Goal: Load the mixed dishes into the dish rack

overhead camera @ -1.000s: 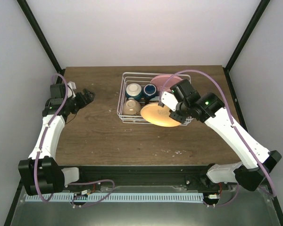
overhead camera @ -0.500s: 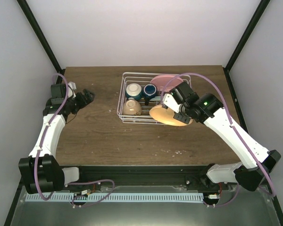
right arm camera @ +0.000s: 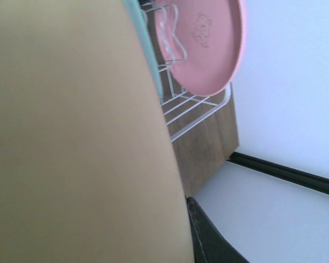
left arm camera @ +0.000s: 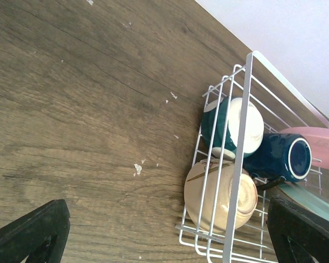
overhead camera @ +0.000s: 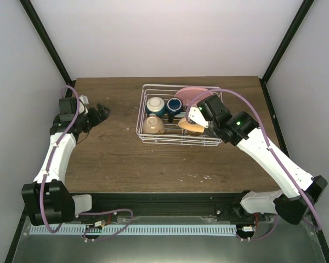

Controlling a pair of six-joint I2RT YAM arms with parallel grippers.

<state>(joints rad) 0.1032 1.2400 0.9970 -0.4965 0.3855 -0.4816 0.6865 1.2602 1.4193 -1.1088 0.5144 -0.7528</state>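
The tan-yellow plate (overhead camera: 186, 126) stood tipped up on its edge inside the dish rack (overhead camera: 167, 139). It was in the right half of the rack, near the front wires. The right gripper (overhead camera: 200, 121) was clamped on the plate from the right side. In the right wrist view the plate was so close that it filled most of the picture and looked blurry. Behind it showed the thin edge of a blue-green plate. One dark finger (right arm camera: 208, 241) showed at the bottom, right next to the plate.

The pink plate (overhead camera: 191, 94) leaned in the back right corner of the rack, just behind the tan-yellow plate. The white-and-blue bowl (overhead camera: 154, 105) sat at the back left. The dark blue mug (overhead camera: 174, 106) was just beside it, between that bowl and the pink plate. The cream bowl (overhead camera: 153, 125) was at the front left, right in front of the white-and-blue bowl.

The rack sat on a brown wooden table (overhead camera: 115, 159), toward the back. The left gripper (overhead camera: 102, 112) was over the table, well to the left of the rack. Its two dark fingers (left arm camera: 33, 233) were wide apart, and nothing was between them.
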